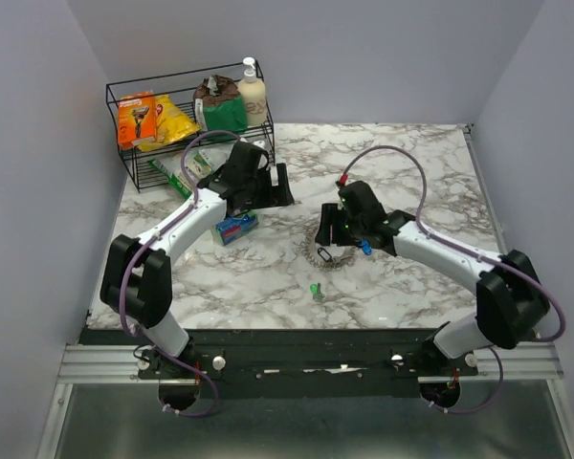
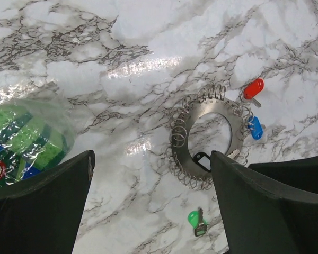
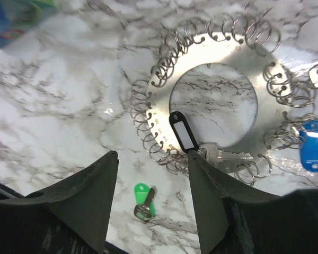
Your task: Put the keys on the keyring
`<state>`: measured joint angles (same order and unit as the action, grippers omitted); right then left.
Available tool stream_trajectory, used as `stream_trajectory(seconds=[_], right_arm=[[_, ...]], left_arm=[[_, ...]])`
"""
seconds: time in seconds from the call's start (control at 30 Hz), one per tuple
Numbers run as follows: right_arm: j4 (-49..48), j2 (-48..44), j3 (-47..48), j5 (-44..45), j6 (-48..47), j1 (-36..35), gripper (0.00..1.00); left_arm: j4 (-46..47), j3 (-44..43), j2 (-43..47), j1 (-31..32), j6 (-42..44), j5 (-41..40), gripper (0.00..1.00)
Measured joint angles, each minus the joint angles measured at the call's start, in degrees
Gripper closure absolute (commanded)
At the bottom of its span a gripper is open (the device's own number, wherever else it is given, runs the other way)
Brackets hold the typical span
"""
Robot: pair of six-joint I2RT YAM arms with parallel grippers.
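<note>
The keyring [image 1: 322, 256] is a flat silver disc with a large hole and many small wire rings round its rim; it lies mid-table. It also shows in the left wrist view [image 2: 193, 124] and the right wrist view [image 3: 201, 50]. A red key [image 2: 253, 88] and a blue key [image 2: 255, 128] lie at its rim. A black tag [image 3: 183, 132] and a bare silver key [image 3: 225, 155] hang on it. A green key [image 1: 316, 290] lies loose on the marble in front of it [image 3: 144, 201]. My right gripper [image 1: 331, 234] hovers open over the ring's near edge [image 3: 151, 206]. My left gripper [image 1: 279, 187] is open and empty, left of the ring [image 2: 151, 211].
A black wire basket [image 1: 124, 158] with snack packs and a bottle stands at the back left. A clear bag of coloured blocks [image 1: 236, 228] lies beside the left gripper, also in the left wrist view [image 2: 24, 140]. Walls close in on both sides.
</note>
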<state>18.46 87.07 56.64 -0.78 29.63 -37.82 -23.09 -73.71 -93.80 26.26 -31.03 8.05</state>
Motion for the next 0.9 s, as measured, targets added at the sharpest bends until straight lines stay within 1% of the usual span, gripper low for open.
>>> stream_trajectory(seconds=[0.2, 0.27, 0.3, 0.33, 0.43, 0.5, 0.67, 0.8, 0.9], right_arm=[[-0.31, -11.76, -2.36, 4.04, 1.14, 0.02, 0.26], [-0.37, -14.60, -4.92, 4.76, 1.86, 0.46, 0.25], [-0.33, -15.74, -6.49, 4.94, 2.19, 0.72, 0.19], [-0.13, -16.61, -8.13, 5.01, 2.58, 1.09, 0.18], [0.09, -18.78, -13.44, 4.85, 4.13, 2.67, 0.12], [-0.17, -20.04, -16.90, 3.98, 5.11, 4.13, 0.11], [-2.82, -24.35, -25.29, -2.49, 7.76, 10.49, 0.11], [-8.85, -28.57, -32.35, -9.99, 10.14, 16.81, 0.11], [-10.91, -30.23, -33.97, -12.85, 10.95, 18.03, 0.12]], left_arm=[[3.13, 5.38, 3.45, 0.00, 0.13, 2.40, 0.01], [3.98, 6.40, 3.61, 0.00, 0.04, 3.39, 0.01], [4.66, 6.97, 3.61, 0.00, -0.09, 4.02, 0.01], [5.25, 7.52, 3.61, 0.00, -0.20, 4.70, 0.01], [6.60, 8.70, 3.61, 0.00, -0.48, 5.92, 0.01], [7.45, 9.46, 3.61, 0.00, -0.66, 6.64, 0.01], [9.40, 10.14, 3.82, 0.00, -1.29, 8.76, 0.01], [12.22, 11.76, 5.53, 0.00, -2.08, 10.78, 0.01], [14.45, 13.40, 7.19, 0.00, -2.95, 12.13, 0.01]])
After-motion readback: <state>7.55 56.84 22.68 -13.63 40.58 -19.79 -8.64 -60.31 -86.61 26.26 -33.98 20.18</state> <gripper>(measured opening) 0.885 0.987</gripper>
